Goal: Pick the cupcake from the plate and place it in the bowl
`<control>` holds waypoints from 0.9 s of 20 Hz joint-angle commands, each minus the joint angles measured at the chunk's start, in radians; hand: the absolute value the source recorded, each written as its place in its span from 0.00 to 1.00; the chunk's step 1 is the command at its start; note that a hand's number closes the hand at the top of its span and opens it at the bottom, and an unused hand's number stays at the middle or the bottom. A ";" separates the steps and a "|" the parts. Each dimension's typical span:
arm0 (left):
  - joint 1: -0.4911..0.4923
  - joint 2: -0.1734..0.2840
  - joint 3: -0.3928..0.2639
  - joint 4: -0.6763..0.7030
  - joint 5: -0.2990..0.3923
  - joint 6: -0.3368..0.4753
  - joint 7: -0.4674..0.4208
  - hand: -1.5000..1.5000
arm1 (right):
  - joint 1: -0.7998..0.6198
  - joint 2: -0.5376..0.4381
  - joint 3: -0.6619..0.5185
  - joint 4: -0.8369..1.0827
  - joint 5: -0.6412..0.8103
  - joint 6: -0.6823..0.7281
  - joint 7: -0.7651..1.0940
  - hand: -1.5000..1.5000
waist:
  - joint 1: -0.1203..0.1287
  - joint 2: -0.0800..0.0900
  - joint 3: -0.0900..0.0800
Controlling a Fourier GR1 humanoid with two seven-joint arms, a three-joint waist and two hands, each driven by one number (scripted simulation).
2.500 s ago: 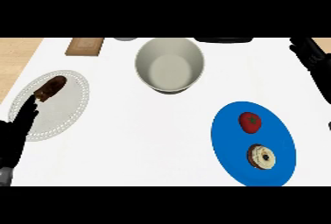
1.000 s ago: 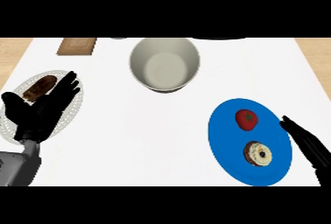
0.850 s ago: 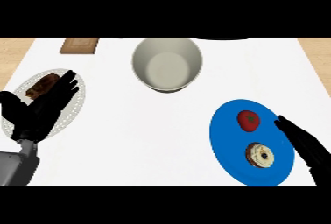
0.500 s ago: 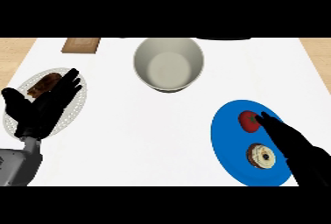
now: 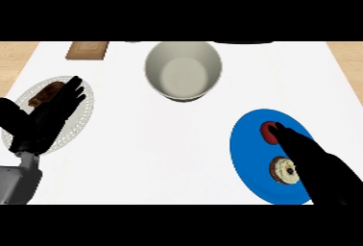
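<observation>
a white worktop (image 5: 142, 144) carries a cream bowl (image 5: 184, 70) at the top, a blue plate (image 5: 249, 158) at the right and a pale patterned plate (image 5: 78, 115) at the left. the right robot hand (image 5: 315, 166), fingers straight, has slid further over the blue plate than half a second ago, its fingertips now touching the red tomato (image 5: 269, 132) and partly covering the doughnut (image 5: 285, 170). the left robot hand (image 5: 44, 120) stays open over the pale plate beside a brown pastry (image 5: 48, 93).
</observation>
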 commanded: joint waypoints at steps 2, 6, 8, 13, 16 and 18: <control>-0.034 -0.025 0.015 0.014 -0.026 -0.004 0.017 0.50 | -0.067 0.015 -0.064 -0.030 -0.084 0.152 0.163 0.00 | -0.004 0.000 0.000; -0.087 -0.043 0.028 0.048 -0.038 0.004 0.046 0.50 | -0.004 -0.024 -0.056 0.073 0.007 0.109 0.019 0.00 | -0.010 0.001 0.001; -0.001 -0.069 0.004 0.008 -0.055 -0.003 0.007 0.50 | -0.039 0.013 -0.047 0.110 0.012 0.128 0.070 0.00 | -0.003 0.001 0.000; -0.041 -0.062 0.047 0.061 -0.069 -0.041 0.000 0.50 | -0.018 0.063 -0.002 0.129 0.086 0.115 0.058 0.00 | -0.007 0.000 0.001; -0.046 -0.103 0.046 0.058 -0.099 -0.021 -0.006 0.50 | -0.026 0.113 0.026 0.211 0.162 0.077 0.005 0.00 | -0.005 0.001 0.001; 0.039 -0.090 0.051 -0.084 -0.092 -0.022 0.062 0.50 | 0.012 0.123 0.003 0.188 0.187 0.065 -0.019 0.00 | -0.001 -0.001 0.001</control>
